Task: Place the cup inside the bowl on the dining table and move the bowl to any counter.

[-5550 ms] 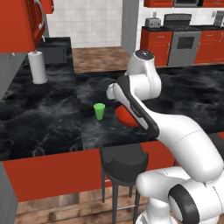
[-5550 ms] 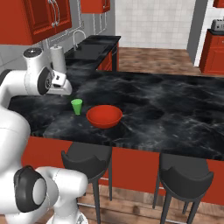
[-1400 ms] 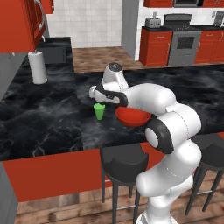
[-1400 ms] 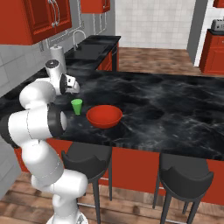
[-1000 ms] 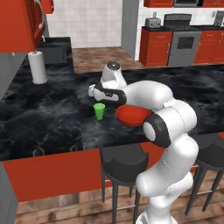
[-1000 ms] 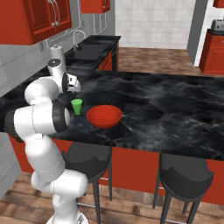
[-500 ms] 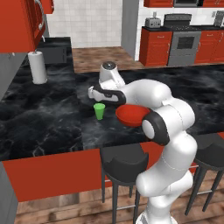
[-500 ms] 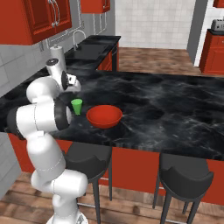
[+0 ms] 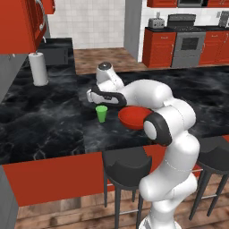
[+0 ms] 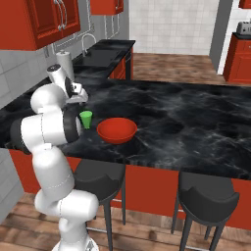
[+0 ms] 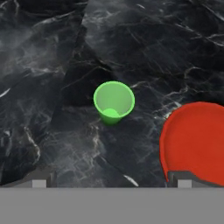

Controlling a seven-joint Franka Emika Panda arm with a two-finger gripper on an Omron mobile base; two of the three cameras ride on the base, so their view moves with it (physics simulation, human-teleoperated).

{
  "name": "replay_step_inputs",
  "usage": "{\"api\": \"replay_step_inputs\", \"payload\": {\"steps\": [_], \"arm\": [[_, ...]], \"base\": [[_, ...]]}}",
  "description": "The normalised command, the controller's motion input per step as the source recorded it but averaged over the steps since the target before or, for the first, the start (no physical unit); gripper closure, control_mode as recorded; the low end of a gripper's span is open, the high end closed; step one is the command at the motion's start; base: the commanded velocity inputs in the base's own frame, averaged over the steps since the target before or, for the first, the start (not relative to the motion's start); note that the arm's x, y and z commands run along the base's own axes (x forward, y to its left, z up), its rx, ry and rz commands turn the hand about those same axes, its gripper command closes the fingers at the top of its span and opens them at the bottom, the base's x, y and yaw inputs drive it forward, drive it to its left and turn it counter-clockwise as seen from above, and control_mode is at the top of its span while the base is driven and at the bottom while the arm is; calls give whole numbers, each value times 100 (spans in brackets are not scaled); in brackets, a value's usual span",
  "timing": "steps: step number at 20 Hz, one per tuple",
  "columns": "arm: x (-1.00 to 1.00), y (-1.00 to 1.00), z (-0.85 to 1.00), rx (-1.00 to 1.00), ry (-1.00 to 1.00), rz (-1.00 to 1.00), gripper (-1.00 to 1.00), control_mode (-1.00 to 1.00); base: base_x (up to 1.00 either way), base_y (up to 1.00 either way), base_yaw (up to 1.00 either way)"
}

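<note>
The smooth tapered green cup point(image 11: 113, 102) is standing upright on the veined black marble table point(image 9: 53, 120), just beside the round shallow red bowl point(image 11: 197, 142). The gripper point(image 11: 109, 183) is hovering above the cup, fingers wide open.

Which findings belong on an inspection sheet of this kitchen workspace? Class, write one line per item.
Surface: black white-veined marble dining table, red side panels.
Job's things: small green tapered cup upright, empty, beside wide red bowl, apart from it.
Clutter: white paper towel roll at the far end.
Grippers: gripper open, above the cup, holding nothing.
Cables: nothing seen.
Surroundings: black stools, red cabinets, stove, sink.
</note>
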Motion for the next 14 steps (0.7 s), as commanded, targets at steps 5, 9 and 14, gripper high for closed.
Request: {"api": "replay_step_inputs", "payload": {"steps": [5, 9, 14], "arm": [[10, 13, -26, 0, 3, 0, -100, -100], [27, 9, -25, 0, 0, 0, -100, -100], [33, 4, -8, 0, 0, 0, -100, -100]], "base": [[0, 0, 0], [0, 0, 0], [0, 0, 0]]}}
